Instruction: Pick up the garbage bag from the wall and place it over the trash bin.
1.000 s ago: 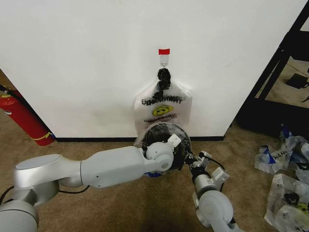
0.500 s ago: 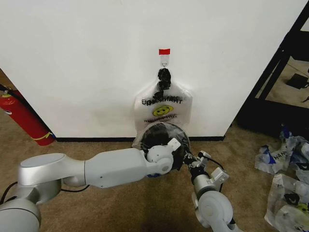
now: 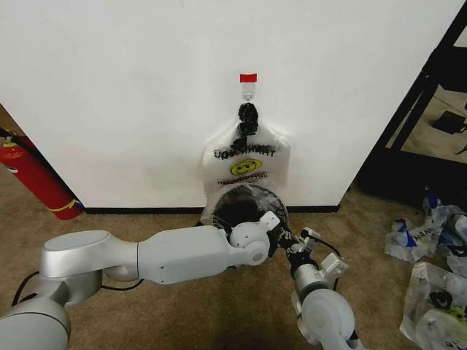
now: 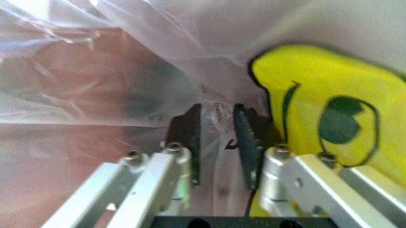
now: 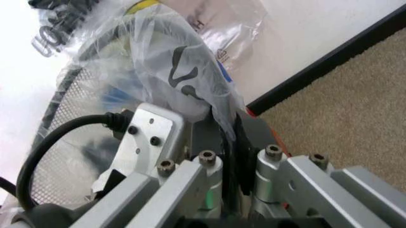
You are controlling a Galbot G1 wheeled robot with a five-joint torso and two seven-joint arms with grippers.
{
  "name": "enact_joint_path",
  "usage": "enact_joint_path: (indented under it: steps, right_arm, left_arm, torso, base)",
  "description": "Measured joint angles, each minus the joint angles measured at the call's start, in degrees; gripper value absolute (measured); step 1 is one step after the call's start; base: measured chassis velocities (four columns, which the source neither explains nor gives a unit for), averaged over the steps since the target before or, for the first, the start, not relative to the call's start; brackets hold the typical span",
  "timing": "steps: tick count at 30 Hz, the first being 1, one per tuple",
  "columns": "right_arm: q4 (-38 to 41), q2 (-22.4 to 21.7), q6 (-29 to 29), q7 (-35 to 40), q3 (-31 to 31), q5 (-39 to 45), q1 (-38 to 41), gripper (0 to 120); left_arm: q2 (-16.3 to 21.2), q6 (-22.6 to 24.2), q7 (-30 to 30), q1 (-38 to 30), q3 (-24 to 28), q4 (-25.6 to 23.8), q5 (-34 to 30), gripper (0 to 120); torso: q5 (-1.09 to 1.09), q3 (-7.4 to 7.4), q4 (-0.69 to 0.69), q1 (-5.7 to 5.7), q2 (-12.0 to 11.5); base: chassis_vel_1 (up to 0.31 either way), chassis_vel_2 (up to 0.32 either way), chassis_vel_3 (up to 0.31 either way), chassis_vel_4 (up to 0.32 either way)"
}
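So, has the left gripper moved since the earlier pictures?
Yes. In the head view the left gripper shifted slightly right and down along the trash bin, judged against the wall hook.

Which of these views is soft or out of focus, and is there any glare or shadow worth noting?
Left wrist view: very close and soft, the garbage bag and its yellow smiley print blurred, bright glare at one corner. Right wrist view: sharper, the wall washed out white. Head view: even light, the left arm's shadow on the carpet.
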Motion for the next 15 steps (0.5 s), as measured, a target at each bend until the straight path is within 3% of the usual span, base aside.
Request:
enact_joint_path:
  steps: [8,13,15]
  right_arm:
    - [-0.12,0.06,-0.03,0.0,-0.1,-0.05,0.05,1]
    - [-0.18,0.06,-0.08,0.0,-0.13,-0.11,0.05,1]
    - [-0.18,0.06,-0.1,0.01,-0.13,-0.11,0.05,1]
  left_arm:
    - [0.41,0.0,-0.36,-0.29,-0.78,-1.0,-1.86,52]
    - [0.18,0.0,-0.53,-0.3,-1.13,-0.77,-2.12,75]
    - [0.15,0.0,-0.52,-0.3,-1.14,-0.68,-2.11,79]
  torso:
    - [0.0,0.0,0.0,0.0,0.0]
    - [0.0,0.0,0.0,0.0,0.0]
    - [0.0,0.0,0.0,0.0,0.0]
  base:
    - [0.0,0.0,0.0,0.0]
    - [0.0,0.0,0.0,0.0]
    - [0.0,0.0,0.0,0.0]
